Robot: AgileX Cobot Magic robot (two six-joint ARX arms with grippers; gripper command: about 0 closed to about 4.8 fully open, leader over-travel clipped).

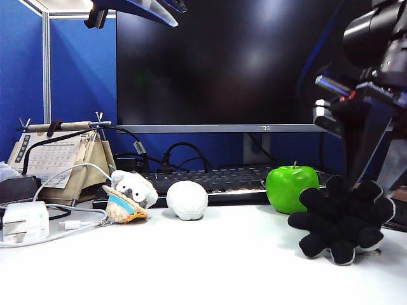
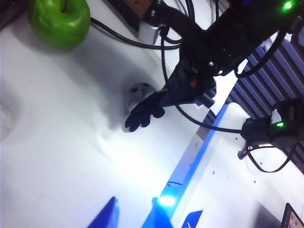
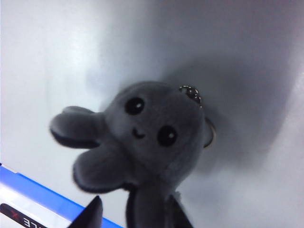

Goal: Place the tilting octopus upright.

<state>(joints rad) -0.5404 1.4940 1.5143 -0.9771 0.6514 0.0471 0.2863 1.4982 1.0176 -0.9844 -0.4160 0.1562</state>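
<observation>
Crowding octopus: right jaws, table edge.

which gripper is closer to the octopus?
Right. The right gripper is right at the octopus, fingers at its tentacles. The left gripper hangs high, far off.

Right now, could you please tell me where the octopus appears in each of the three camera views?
Exterior view: octopus at lower right, black underside facing the camera, under the right gripper.
Left wrist view: octopus near the centre, grey face showing.
Right wrist view: octopus fills the centre.
Shared landmark: green apple, absent from the right wrist view.
</observation>
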